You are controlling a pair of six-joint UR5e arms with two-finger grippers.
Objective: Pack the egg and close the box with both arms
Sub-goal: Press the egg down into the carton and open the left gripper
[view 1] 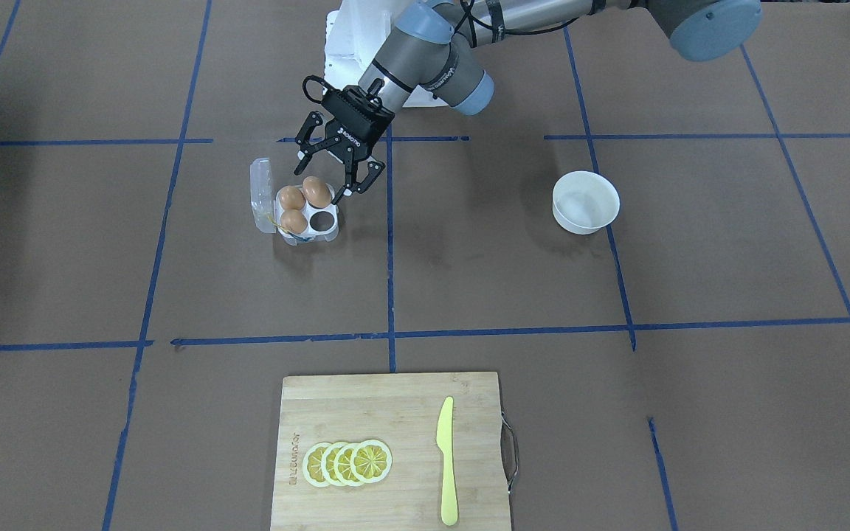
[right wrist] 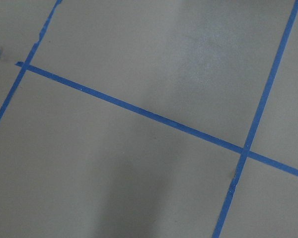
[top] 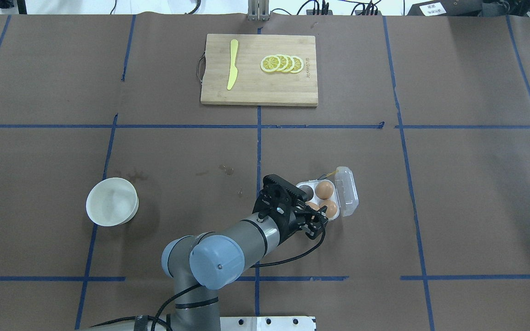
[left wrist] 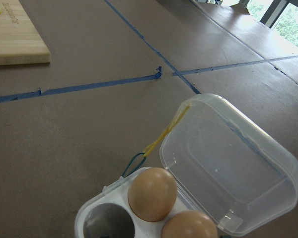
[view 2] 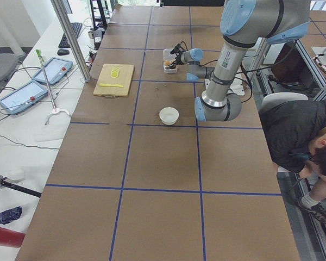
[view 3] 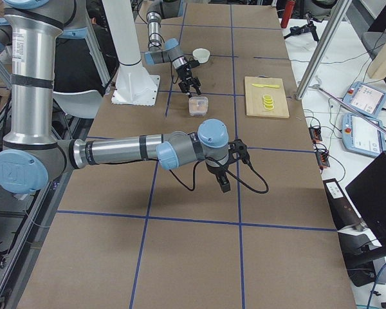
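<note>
The clear four-cell box (view 1: 322, 234) stands open, its lid (view 1: 261, 193) swung out and raised at a slant. Three brown eggs sit in it; one cell (view 1: 322, 219) is empty. My left gripper (view 1: 327, 182) is open just above the box, its fingers on either side of the egg (view 1: 316, 190) in the cell nearest the robot. In the overhead view the left gripper (top: 313, 216) partly hides that egg. The left wrist view shows two eggs, the lid (left wrist: 228, 163) and the yellow string (left wrist: 166, 131). My right gripper (view 3: 224, 185) shows only in the exterior right view, well above bare table; I cannot tell its state.
A white bowl (view 1: 585, 203) stands apart on the left arm's side. A wooden cutting board (view 1: 366, 413) at the far table edge carries lemon slices (view 1: 347, 463) and a yellow knife (view 1: 446, 457). Blue tape lines cross the brown table.
</note>
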